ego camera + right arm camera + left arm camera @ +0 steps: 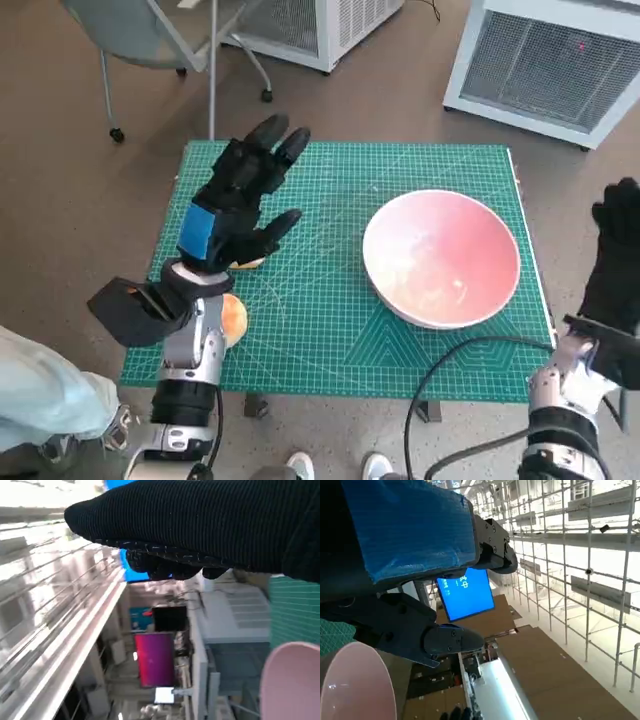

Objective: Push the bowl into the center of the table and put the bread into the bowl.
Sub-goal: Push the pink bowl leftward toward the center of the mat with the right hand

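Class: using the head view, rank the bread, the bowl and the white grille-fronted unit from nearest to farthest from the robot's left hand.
From the left hand:
1. Bread, just beneath it at the table's left edge.
2. Bowl, on the table's right side.
3. White unit, on the floor beyond the far right corner.

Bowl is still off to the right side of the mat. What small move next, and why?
Probably bring the gloved right hand in against the pink round bowl and nudge it leftward: the bowl sits right of centre on the green cutting mat, and that hand hovers open just beyond it.
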`<action>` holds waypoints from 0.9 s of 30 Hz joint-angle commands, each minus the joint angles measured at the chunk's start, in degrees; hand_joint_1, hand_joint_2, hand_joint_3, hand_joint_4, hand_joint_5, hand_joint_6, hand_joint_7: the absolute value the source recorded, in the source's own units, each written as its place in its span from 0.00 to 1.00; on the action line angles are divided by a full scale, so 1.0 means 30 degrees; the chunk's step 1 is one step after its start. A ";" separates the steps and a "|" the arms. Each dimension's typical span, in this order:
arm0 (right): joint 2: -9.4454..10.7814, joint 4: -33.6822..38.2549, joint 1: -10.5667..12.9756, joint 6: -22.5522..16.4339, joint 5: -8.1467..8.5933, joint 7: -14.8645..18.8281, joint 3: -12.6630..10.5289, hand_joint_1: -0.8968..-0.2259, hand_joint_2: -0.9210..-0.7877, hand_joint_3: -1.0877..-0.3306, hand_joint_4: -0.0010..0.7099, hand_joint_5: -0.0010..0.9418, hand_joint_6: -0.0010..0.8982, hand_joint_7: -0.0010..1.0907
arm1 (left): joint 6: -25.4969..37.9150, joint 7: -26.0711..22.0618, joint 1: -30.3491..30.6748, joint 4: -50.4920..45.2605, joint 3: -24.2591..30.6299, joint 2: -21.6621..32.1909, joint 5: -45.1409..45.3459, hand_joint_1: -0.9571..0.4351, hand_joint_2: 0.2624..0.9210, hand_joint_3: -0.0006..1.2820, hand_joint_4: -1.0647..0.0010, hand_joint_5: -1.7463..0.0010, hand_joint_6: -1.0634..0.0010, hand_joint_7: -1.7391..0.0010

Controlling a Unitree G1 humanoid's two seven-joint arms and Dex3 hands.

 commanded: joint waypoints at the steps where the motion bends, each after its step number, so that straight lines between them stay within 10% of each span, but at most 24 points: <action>1: 0.0444 0.1632 -0.0346 0.0324 0.0388 0.0002 -0.0379 0.61 0.00 0.49 0.26 0.02 0.10 0.42 | -0.0196 0.0069 -0.0016 0.0301 0.0102 0.0129 0.0121 0.41 1.00 0.27 0.67 1.00 0.77 0.82; 27: 0.2075 0.4743 -0.2133 0.2494 -0.0112 -0.1033 -0.0324 0.61 0.00 0.39 0.33 0.02 0.23 0.44 | -0.0199 0.0180 0.0519 -0.0294 0.0252 0.0792 0.0206 0.41 1.00 0.28 0.67 1.00 0.76 0.83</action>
